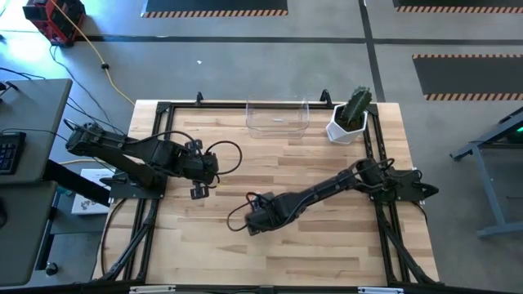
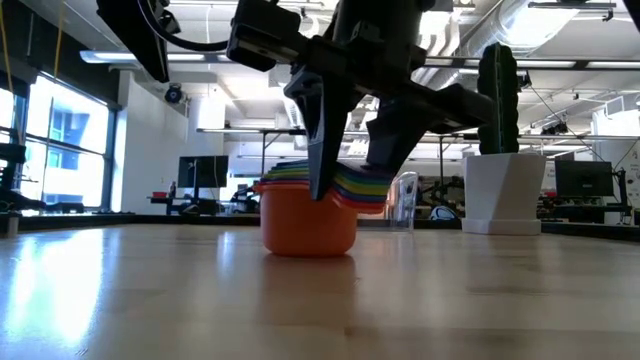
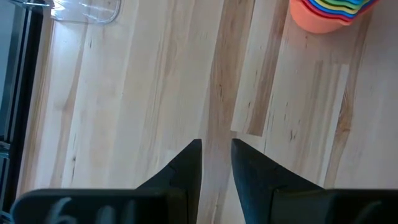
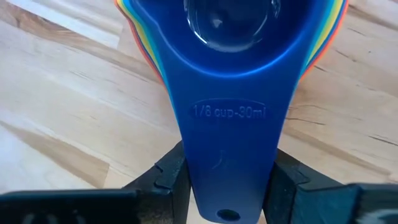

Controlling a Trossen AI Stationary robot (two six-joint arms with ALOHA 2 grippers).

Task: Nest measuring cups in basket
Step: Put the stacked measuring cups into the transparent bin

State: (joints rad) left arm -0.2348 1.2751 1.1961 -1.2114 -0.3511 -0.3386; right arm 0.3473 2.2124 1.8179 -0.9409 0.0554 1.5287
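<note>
From my station I start with the counter (image 1: pixel 327 245), wide and mostly bare, with the basket (image 1: pixel 278 117) at its far edge beside the white cactus pot (image 1: pixel 346 129), well apart from everything else. My right hand (image 2: pixel 350 185) is down near the middle of the counter on the stack of measuring cups (image 2: pixel 310 215), all nested inside the orange cup (image 2: pixel 308 228), which sits on the wood and not in the basket. In the right wrist view the fingers (image 4: pixel 168 174) stand on either side of the blue cup's handle (image 4: pixel 229 155), touching or very nearly touching its edges; I judge them closing on it, but I cannot tell whether the grip is firm yet. My worry is this: the blue cup is the innermost and smallest, so a lift by its handle may pull out that cup alone and leave the rest behind, or drag the stack sideways and tip it. A thin flat handle could also twist between the pads during the long carry to the basket. My left hand (image 3: pixel 216 163) waits over bare wood on the left side, fingers slightly parted and holding nothing, with the stack ahead of it.
</note>
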